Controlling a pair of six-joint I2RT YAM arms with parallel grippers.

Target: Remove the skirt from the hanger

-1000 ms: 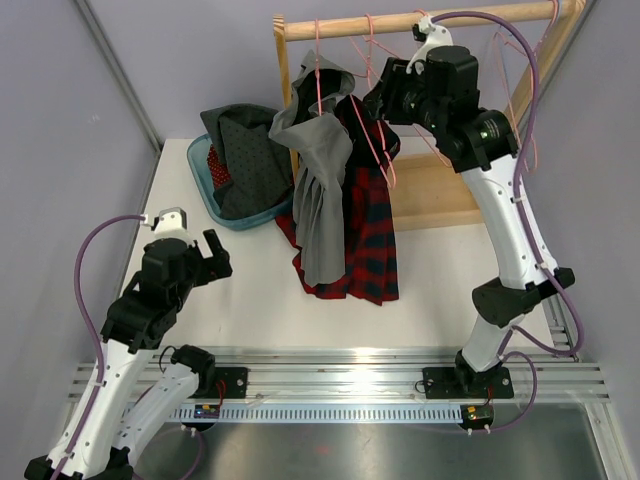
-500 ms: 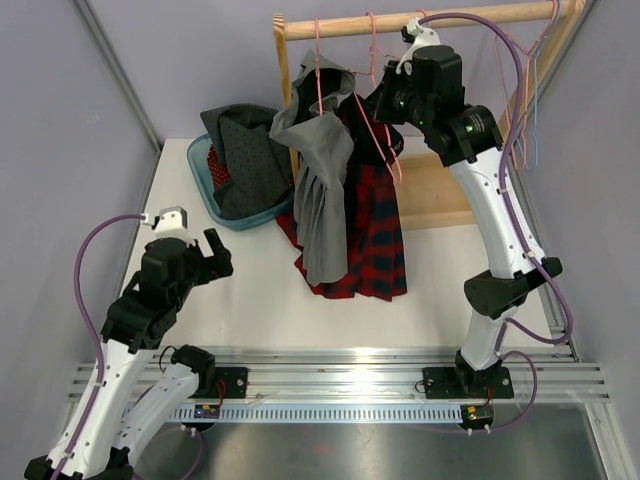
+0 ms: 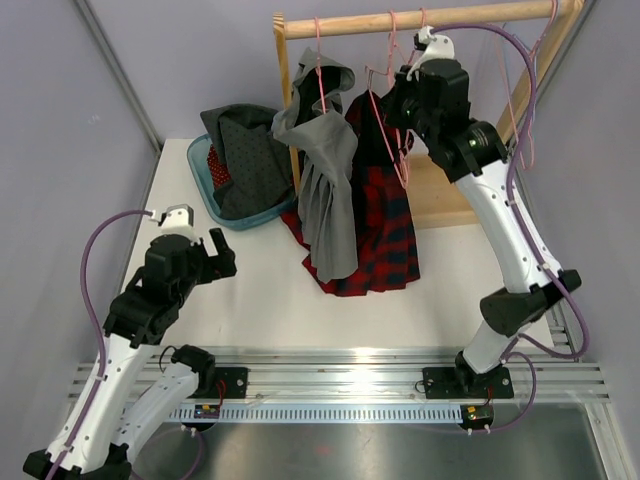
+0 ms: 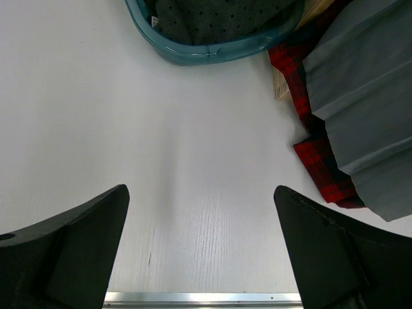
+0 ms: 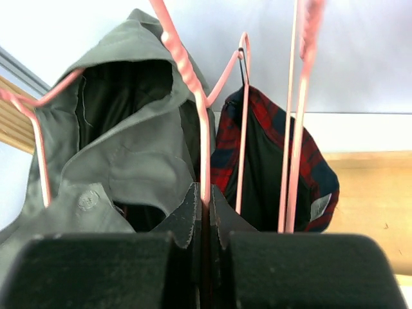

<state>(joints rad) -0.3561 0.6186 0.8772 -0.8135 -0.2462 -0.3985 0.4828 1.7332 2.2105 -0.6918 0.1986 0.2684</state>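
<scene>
While right gripper (image 5: 205,199) clamps the hanger (image 5: 201,129), left gripper (image 4: 199,212) gapes empty.
Skirt (image 3: 390,230) hangs lengthwise straight below that grip, at the rail's (image 3: 350,22) middle; right arm nearer.

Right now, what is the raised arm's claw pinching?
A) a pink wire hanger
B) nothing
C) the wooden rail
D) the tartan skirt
A: the right wrist view shows the right gripper shut on a pink wire hanger, the tartan skirt hanging behind it.
</scene>
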